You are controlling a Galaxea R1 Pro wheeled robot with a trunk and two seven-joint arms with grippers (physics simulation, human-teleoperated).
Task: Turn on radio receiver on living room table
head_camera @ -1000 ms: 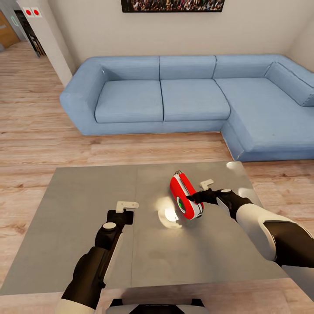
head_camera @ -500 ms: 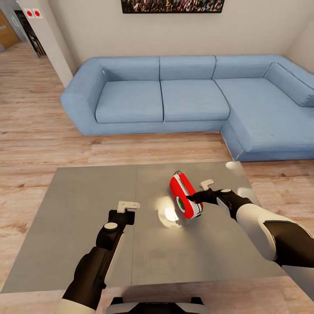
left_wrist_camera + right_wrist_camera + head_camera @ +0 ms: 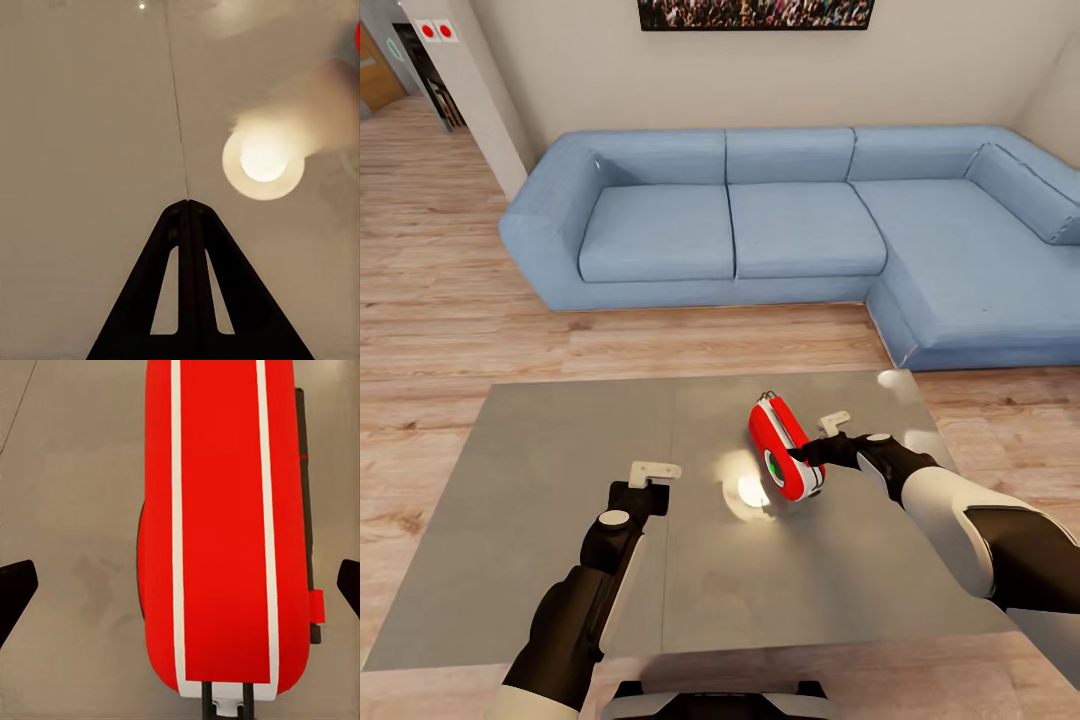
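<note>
- Grey-taupe gloss of the table (image 3: 560, 480) spans the lower head view; one seam runs front to back near its middle, and the lamp glare (image 3: 750, 492) sits just beside the radio.
- Left gripper (image 3: 652, 470): hovers over the table left of the seam. Left wrist view shows its fingers (image 3: 169, 300) pressed together to a single point, so the jaws are closed on nothing. Same spot as half a second ago; the slight offset against the picture from a full second back looks like camera drift.
- Radio receiver (image 3: 785, 450): stands on edge on the table, right of the seam, green-ringed dial (image 3: 772, 466) facing the robot's left. Position and tilt unchanged across the three head pictures.
- Right gripper (image 3: 812, 452): at the radio's right flank, tip touching or just beside the casing; cannot tell which from the head view. Right wrist view shows the red body with white trim (image 3: 225, 525) filling the space between two dark fingertips (image 3: 15, 589) at the frame's edges, so the jaws are spread wide around it, not clamped.
- Change: effectively none over the last second. Judgement: the arm is holding at the contact point, either pressing the switch or pausing before it; a bright green spot is visible on the dial, but I cannot confirm the radio is on.
- Blue L-shaped sofa (image 3: 960, 230) beyond, on light wood floor (image 3: 450, 320).
- Containers: none visible.
</note>
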